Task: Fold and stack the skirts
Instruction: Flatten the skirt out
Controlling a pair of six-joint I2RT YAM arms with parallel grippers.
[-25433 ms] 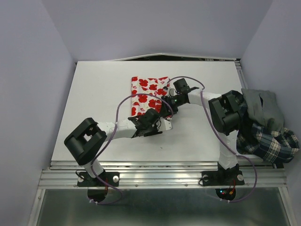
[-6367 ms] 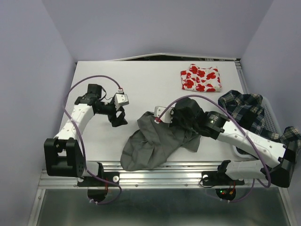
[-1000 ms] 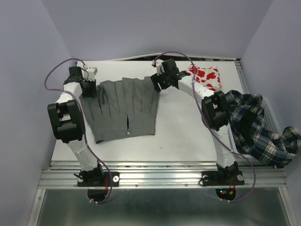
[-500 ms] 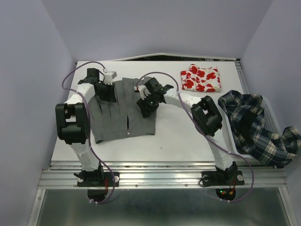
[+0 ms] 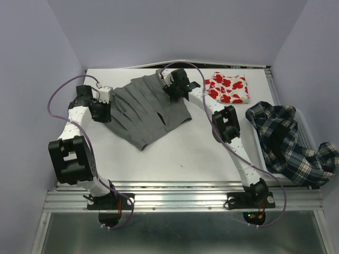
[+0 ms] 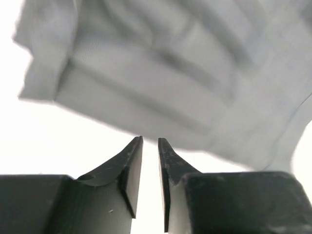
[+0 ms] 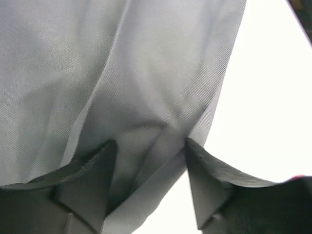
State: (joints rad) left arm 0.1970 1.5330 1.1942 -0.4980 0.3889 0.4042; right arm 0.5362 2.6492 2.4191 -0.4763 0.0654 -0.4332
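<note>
Our right gripper (image 7: pixel 151 142) has its jaws apart with a bunch of the grey skirt (image 7: pixel 97 73) between them; whether it truly pinches we cannot tell. Our left gripper (image 6: pixel 150 140) shows only a thin, empty gap, with the skirt's left edge just beyond its tips. The skirt lies skewed at the far left of the table (image 5: pixel 206 153), so we judge it best to take both corners, draw it taut and square (pleats flat), then fold. The red skirt (image 5: pixel 228 87) sits folded far right. The plaid skirt (image 5: pixel 288 143) is heaped at the right edge; a pale basket holds it
</note>
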